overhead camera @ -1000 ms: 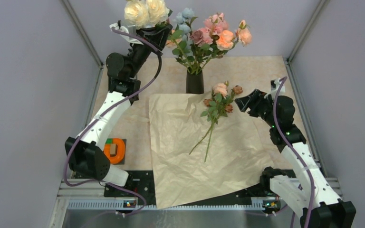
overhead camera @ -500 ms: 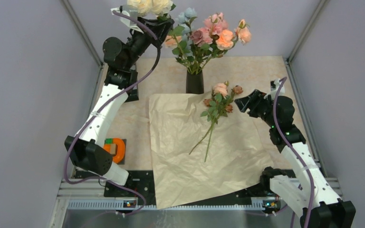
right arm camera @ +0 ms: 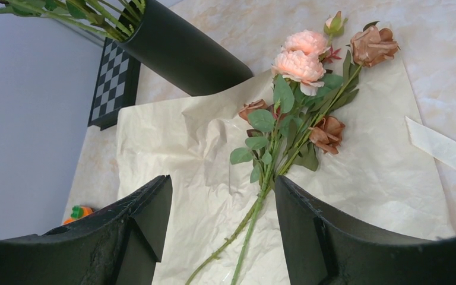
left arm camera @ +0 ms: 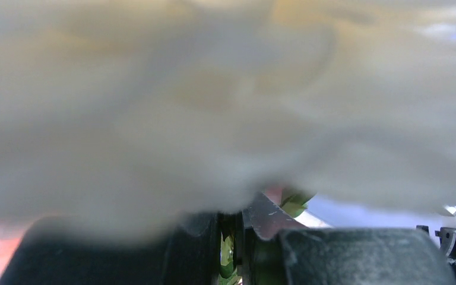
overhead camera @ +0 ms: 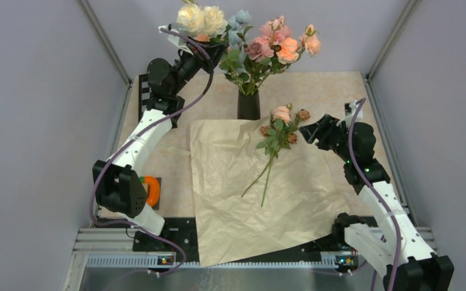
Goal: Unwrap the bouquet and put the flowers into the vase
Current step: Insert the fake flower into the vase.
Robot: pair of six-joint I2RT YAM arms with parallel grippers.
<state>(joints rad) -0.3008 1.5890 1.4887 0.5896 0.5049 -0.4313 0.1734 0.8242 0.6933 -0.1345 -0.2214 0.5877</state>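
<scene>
Gripping item: left gripper (overhead camera: 209, 41), jaws drawn nearly together on the green stems of the cream roses (overhead camera: 201, 19). In the left wrist view, blurred cream petals fill most of the picture, with a sliver of green stem between the dark fingers (left arm camera: 309, 255).
- Left arm: raised high toward the far left of the table (overhead camera: 327, 91). The rose heads are just left of the pink, orange and pale-blue bunch (overhead camera: 267, 48) standing in the black vase (overhead camera: 249, 106).
- Right gripper (overhead camera: 308, 130): jaws spread wide, holding nothing and touching nothing.
- Right arm: elbow bent, wrist turned leftward. The gripper hangs above the right edge of the crinkled paper (overhead camera: 249, 200).
- Remaining flowers (overhead camera: 276, 136): peach-pink and brownish-mauve roses lying flat on the paper. Heads point toward the vase, stems toward the near edge. They are near the right gripper, apart from it.
- Vase: upright at the paper's far edge.
- Sundry: orange object (overhead camera: 151, 189) beside the left arm.
</scene>
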